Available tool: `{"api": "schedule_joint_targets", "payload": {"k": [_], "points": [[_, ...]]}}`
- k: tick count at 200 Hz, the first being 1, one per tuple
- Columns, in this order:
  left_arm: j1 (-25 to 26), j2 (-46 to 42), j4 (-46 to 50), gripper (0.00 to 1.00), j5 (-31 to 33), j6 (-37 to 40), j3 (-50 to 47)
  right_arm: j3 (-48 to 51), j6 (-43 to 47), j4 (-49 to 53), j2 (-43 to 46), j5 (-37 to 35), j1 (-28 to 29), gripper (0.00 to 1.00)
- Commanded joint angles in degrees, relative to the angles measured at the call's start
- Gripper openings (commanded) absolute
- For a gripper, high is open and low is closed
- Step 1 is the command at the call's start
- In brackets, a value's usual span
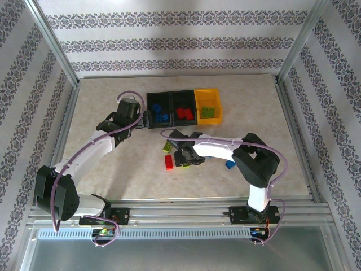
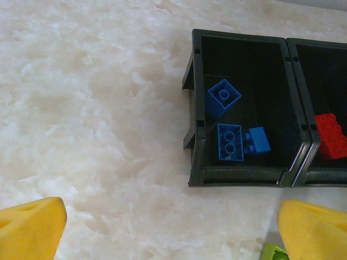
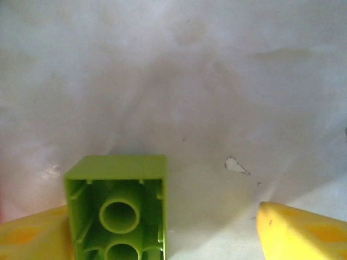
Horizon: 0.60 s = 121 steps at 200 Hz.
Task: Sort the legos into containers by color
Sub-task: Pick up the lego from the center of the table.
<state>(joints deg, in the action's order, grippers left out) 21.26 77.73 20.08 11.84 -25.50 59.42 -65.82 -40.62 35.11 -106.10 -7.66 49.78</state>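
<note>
Three joined containers stand at the back. The left black bin [image 1: 151, 101] holds blue legos [image 2: 223, 97], the middle black bin [image 1: 183, 97] holds red legos [image 1: 183, 113], and the yellow bin [image 1: 216, 97] holds green ones [image 1: 208, 112]. My left gripper [image 2: 173, 233] hovers open over bare table just left of the blue bin. My right gripper [image 3: 162, 238] is open and low over the table. An upturned lime green lego [image 3: 116, 208] lies between its fingers, against the left finger [image 3: 32, 235] and apart from the right one [image 3: 303, 233].
Loose on the table are a green lego [image 1: 168, 147], a red lego [image 1: 169, 162] next to the right gripper [image 1: 183, 155], and a blue lego [image 1: 230, 164] by the right arm. Metal frame rails edge the table.
</note>
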Motion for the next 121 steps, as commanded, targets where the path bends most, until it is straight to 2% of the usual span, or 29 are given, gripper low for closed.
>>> {"api": "schedule_joint_targets", "payload": {"k": [1,75,102,121], "points": [[-0.8,0.0,-2.1,1.00,-0.8,-0.9,-0.2,1.2,-1.0,1.2,0.8,-1.1,0.3,0.69],[-0.9,-1.1,-1.2,1.00,0.2,-0.5,-0.5,-0.9,0.8,-0.7,1.3,0.0,0.2,0.28],[-1.0,-1.7,-1.0,1.00,0.6,-0.5,-0.9,-0.7,1.6,-0.4,4.8,-0.9,-1.0,0.19],[-1.0,-2.0,-1.0,1.00,0.6,-0.5,-1.0,-0.2,2.3,-0.3,7.7,-1.7,-2.7,0.18]]}}
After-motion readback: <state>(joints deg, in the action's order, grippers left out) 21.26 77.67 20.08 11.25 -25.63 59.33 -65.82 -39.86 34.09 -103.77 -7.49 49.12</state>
